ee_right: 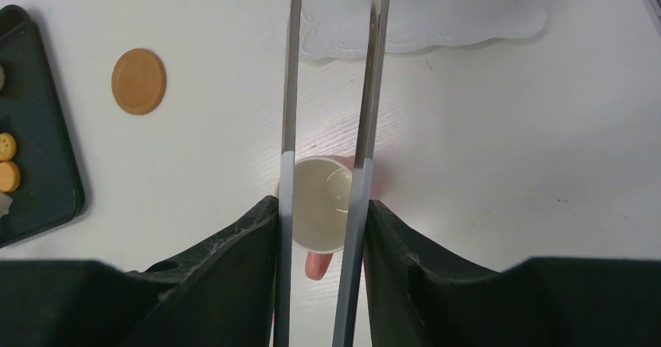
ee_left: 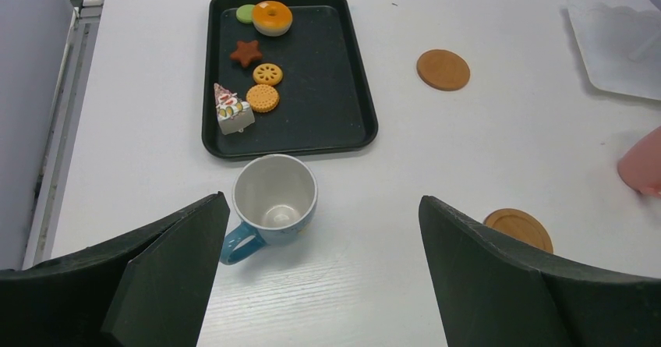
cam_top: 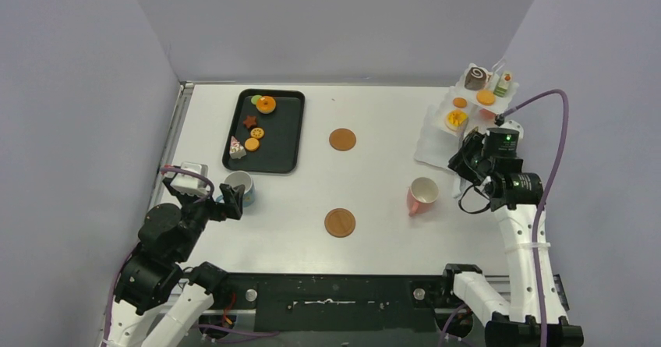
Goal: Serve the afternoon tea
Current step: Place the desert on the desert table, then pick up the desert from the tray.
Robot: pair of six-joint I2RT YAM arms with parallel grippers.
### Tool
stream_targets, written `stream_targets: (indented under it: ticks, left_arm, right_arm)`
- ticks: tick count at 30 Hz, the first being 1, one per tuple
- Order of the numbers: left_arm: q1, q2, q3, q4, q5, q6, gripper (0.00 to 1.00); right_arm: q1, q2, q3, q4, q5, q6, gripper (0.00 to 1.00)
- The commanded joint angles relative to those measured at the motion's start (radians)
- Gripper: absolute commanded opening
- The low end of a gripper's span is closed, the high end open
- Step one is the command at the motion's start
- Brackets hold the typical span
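right gripper (ee_right: 321, 207) is clamped on the tongs (ee_right: 290, 90). blades stand parted; tips run out of frame, so cannot tell if they carry anything. left gripper (ee_left: 323, 203) spread wide, empty.

blue cup (ee_left: 274, 199) upright just off the near edge of the black tray (ee_left: 327, 90). pink cup (ee_right: 319, 207) well to the tray's right, under the tongs.

judgement: cups rigid, light, likely slick; grip across the rim wall or at the handle. cake slice (ee_left: 231, 109) and cookies (ee_left: 265, 86) sit in the tray's left half. small, hard and apt to skid; pinch across the flat sides.
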Motion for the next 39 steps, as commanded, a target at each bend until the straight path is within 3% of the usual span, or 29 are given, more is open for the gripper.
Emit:
stream_targets:
  ticks: [1,6,16,27,39]
  left_arm:
    - [-0.002,0.009,0.000,0.049,-0.004,0.007,0.91]
    - [-0.004,0.013,0.001,0.043,-0.011,0.008,0.91]
    - [-0.003,0.015,0.002,0.036,-0.046,0.016,0.91]
    - [0.002,0.008,0.003,0.027,-0.083,0.025,0.91]
    - [0.013,-0.036,-0.001,0.033,-0.120,0.027,0.91]
  right_arm:
    - [0.034,-0.058,0.048,0.025,-0.054,0.031,0.38]
    - [0.118,-0.113,0.022,0.056,-0.038,0.048,0.36]
    - [0.293,-0.022,0.025,0.162,-0.039,0.031,0.37]
    - [0.688,0.296,0.158,0.365,0.101,-0.210,0.40]
    - [0.833,0.726,0.437,0.501,0.050,-0.491,0.43]
